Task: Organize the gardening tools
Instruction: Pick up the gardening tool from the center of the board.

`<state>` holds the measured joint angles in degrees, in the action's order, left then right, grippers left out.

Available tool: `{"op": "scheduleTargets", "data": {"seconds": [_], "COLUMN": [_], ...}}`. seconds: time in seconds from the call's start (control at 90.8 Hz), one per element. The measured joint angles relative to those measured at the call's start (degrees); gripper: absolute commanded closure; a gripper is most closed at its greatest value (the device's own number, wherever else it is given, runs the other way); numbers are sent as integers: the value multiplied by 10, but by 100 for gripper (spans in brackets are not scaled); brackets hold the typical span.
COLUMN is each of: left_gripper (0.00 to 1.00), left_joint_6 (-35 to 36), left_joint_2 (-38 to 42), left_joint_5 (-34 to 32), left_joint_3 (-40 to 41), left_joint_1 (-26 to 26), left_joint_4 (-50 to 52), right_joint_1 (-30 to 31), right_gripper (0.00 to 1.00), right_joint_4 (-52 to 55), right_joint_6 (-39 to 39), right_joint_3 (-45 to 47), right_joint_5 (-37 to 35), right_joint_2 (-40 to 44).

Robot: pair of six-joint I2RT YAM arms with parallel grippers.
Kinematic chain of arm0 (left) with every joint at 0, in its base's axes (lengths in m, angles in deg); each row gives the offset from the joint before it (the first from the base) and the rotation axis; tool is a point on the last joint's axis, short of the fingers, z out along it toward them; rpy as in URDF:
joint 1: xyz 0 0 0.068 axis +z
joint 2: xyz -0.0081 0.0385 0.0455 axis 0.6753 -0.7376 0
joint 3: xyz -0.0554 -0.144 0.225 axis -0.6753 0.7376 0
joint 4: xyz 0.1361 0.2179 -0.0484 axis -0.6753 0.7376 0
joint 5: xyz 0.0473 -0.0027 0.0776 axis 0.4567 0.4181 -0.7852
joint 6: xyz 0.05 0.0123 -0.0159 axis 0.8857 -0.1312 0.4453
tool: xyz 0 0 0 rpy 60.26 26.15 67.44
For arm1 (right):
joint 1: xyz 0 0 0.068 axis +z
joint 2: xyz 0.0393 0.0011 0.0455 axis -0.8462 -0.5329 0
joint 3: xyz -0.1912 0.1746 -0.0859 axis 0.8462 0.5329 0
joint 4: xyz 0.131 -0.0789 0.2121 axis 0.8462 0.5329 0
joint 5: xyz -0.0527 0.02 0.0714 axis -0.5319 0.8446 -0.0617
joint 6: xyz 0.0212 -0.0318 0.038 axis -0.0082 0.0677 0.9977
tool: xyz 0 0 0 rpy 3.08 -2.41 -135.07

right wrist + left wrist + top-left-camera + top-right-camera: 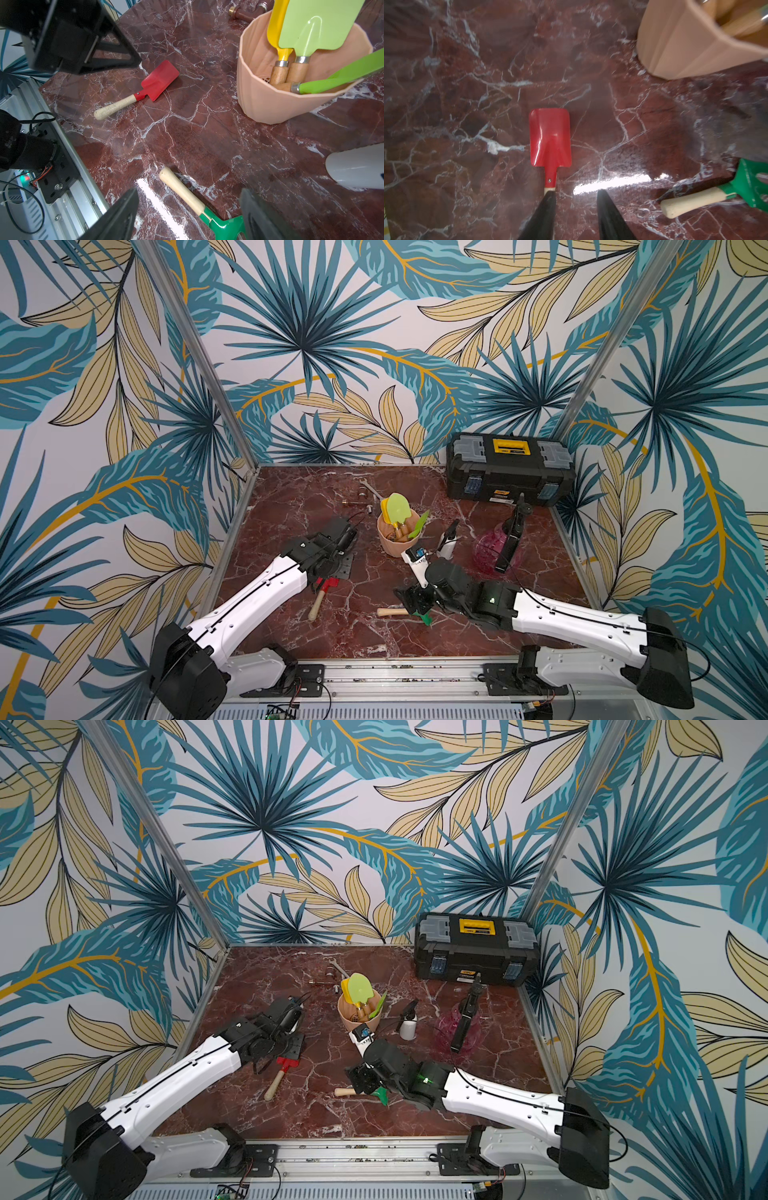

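My left gripper (575,192) gapes empty over the glossy red spade (550,137). My right gripper (188,192) stands wide astride the green rake (224,227), with the peach pot (270,97) farther off.

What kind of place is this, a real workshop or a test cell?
Most likely a staged robot test cell: leaf-print wallpaper panels on aluminium posts box in a marble-look tabletop, and the left arm and right arm mount on a rail at its front edge.

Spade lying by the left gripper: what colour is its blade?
Red spade, pale wooden handle; shows best in left wrist view.
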<state>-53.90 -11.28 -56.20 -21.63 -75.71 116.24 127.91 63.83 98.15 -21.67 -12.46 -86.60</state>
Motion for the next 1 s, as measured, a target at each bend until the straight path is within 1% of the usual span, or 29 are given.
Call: {"op": "scheduleTargets", "data": {"seconds": [0.154,0.22,0.385,0.606,0.661,0.738,1.002], "left_gripper": [58,57,52,52,55,60,85], "left_joint_6": [-18,-24,-42,-54,-54,-54,-50], "left_joint_2": [-17,-33,-75,-130,-144,-160,-165], "left_joint_5": [10,18,6,-11,-15,-17,-13], "left_joint_3": [70,85,93,106,108,108,107], "left_joint_1": [9,11,18,36,39,43,52], "left_joint_4": [3,2,-10,-36,-42,-48,-68], "right_joint_1": [-2,-3,-3,-4,-4,-4,-4], "right_gripper": [19,19,19,20,22,23,26], "right_joint_4": [0,0,-2,-2,-2,-2,-2], "right_joint_6": [-8,-11,-16,-16,-16,-15,-15], "right_joint_3": [3,3,5,12,15,16,17], "right_joint_5": [14,19,23,25,25,25,25], "right_joint_2": [0,0,0,0,0,0,2]}}
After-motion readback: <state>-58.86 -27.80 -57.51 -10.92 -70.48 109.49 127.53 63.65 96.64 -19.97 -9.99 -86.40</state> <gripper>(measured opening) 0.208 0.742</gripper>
